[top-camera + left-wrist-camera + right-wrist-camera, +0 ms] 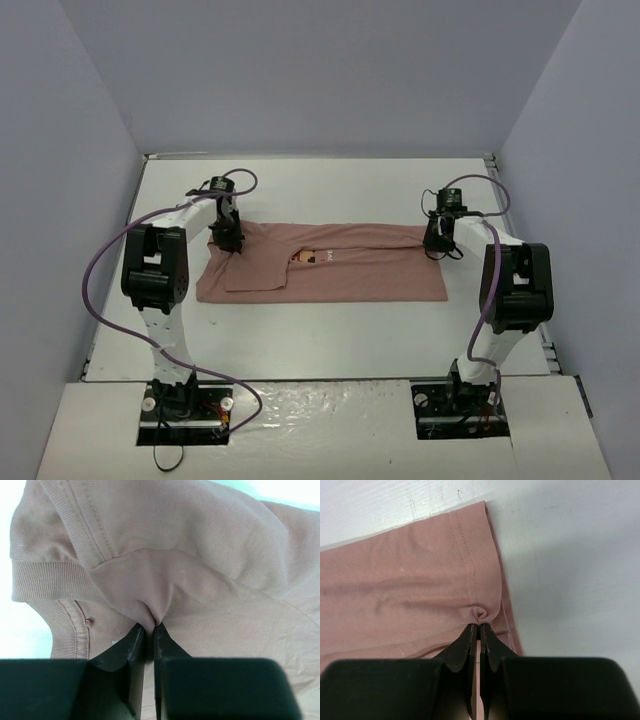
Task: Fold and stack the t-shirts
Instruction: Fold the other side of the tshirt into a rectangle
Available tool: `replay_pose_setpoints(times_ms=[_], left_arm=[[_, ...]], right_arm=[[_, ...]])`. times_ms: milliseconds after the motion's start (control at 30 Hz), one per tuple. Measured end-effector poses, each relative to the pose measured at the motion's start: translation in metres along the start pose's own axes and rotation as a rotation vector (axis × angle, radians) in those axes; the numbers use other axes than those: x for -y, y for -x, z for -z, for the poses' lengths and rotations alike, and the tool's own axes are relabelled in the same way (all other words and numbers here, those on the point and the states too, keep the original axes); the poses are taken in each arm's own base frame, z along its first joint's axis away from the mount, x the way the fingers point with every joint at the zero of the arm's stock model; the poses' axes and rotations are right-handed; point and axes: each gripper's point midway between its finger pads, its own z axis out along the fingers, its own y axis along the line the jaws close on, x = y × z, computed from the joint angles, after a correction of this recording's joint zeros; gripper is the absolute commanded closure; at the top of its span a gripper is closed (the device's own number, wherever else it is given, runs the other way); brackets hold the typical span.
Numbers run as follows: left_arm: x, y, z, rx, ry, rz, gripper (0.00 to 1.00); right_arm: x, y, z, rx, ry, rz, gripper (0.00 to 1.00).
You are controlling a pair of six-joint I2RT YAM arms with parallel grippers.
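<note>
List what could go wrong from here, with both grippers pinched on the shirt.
1. The right gripper holds only a small pucker at the edge of the shirt; it may slip out on the lift.
2. The left gripper pinches bunched fabric; it might catch only some layers, so the fold would sag.
3. If the arms move unevenly, the cloth between them could twist or drag on the table.

Open table (330,340) around flat t-shirt (350,272)
</note>
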Motion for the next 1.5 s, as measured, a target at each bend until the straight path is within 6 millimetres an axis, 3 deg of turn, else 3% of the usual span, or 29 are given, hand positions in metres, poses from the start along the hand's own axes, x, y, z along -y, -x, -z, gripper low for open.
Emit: replay_pose_setpoints(times_ms=[167, 333, 500, 633, 833, 967, 1100, 1200, 1267, 1500], left_arm=[[0.0, 0.0, 0.0, 0.001, -0.001, 0.008, 1.0], [-0.001, 0.001, 0.0, 0.0, -0.002, 0.019, 1.0], [-0.003, 0.001, 0.0, -0.003, -0.007, 0.032, 1.0], [-0.005, 0.001, 0.001, -0.005, -0.005, 0.038, 0.99], [-0.008, -0.001, 0.002, -0.017, 0.0, 0.046, 0.98], [-0.009, -0.002, 0.002, -0.023, -0.001, 0.048, 0.98], [-0.009, -0.003, 0.003, -0.028, 0.0, 0.048, 0.98], [-0.009, -0.004, 0.003, -0.031, 0.0, 0.047, 0.98], [-0.009, -0.004, 0.003, -0.032, -0.001, 0.048, 0.98], [-0.009, -0.004, 0.003, -0.034, -0.001, 0.048, 0.98]], right_arm=[[0.002, 0.01, 0.02, 0.077, -0.023, 0.034, 1.0], [0.015, 0.004, 0.043, 0.133, -0.07, 0.039, 0.99], [0.024, -0.013, 0.038, 0.103, -0.103, 0.039, 0.81], [0.03, -0.027, 0.035, 0.069, -0.122, 0.035, 0.74], [0.029, -0.027, 0.036, 0.064, -0.117, 0.013, 0.68], [0.019, -0.011, 0.043, 0.085, -0.084, 0.004, 0.67], [0.0, 0.03, 0.052, 0.155, -0.03, -0.003, 0.67], [-0.012, 0.058, 0.046, 0.189, -0.006, -0.005, 0.67], [-0.015, 0.062, 0.035, 0.179, -0.004, -0.001, 0.67], [-0.012, 0.035, -0.008, 0.055, -0.034, 0.017, 0.63]])
